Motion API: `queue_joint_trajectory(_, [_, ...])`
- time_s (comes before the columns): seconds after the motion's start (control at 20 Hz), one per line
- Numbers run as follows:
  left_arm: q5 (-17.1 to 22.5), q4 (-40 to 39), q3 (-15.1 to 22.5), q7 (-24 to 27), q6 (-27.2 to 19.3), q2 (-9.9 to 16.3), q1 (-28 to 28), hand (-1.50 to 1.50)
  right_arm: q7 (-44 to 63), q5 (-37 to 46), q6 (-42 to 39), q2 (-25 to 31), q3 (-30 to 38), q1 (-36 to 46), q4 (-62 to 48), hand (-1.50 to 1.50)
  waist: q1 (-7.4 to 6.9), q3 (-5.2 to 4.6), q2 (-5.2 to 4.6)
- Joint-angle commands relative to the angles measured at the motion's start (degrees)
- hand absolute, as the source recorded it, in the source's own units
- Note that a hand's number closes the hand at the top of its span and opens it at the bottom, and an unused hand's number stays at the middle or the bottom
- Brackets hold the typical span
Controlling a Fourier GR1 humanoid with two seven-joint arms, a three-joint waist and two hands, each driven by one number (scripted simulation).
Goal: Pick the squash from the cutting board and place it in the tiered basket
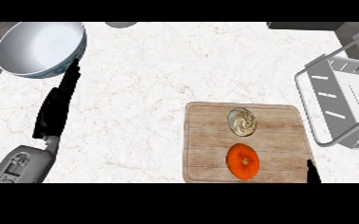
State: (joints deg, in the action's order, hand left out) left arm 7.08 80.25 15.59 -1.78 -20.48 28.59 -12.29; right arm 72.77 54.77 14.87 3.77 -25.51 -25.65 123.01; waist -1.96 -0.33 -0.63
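At left, the left hand [57, 102] rests open, fingers straight up

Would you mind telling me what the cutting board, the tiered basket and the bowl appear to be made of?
The cutting board looks like matte wood: brown planks with visible grain. The tiered basket looks like grey metal, with thin frame bars and slotted panels. The bowl seems glazed ceramic or enamel: smooth, pale, slightly glossy, though the look leaves this open.
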Motion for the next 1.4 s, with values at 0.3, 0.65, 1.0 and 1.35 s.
queue_joint_trajectory(0.3, [-0.3,-1.5,-2.3,-0.6,0.6,0.9,-0.9,0.0,12.5,2.4,-7.2,-3.7,0.3,6.2,-5.1,-1.5,1.27,0.12,-0.03])
queue_joint_trajectory(0.65, [0.8,-0.1,-2.7,2.4,2.8,1.0,3.7,0.0,12.5,-0.1,-3.7,-3.7,0.3,7.3,-9.6,-1.5,0.85,0.13,0.2])
queue_joint_trajectory(1.0, [-1.3,-0.1,-3.1,-0.6,0.9,0.0,0.6,0.0,12.4,-2.8,-4.6,-3.8,1.7,11.5,-13.8,-1.5,1.64,0.2,0.22])
queue_joint_trajectory(1.35, [-1.2,1.7,-3.7,-0.4,2.2,0.3,2.7,0.0,12.4,-5.9,-3.0,-3.8,3.4,14.6,-16.6,-1.5,1.33,0.24,0.49])
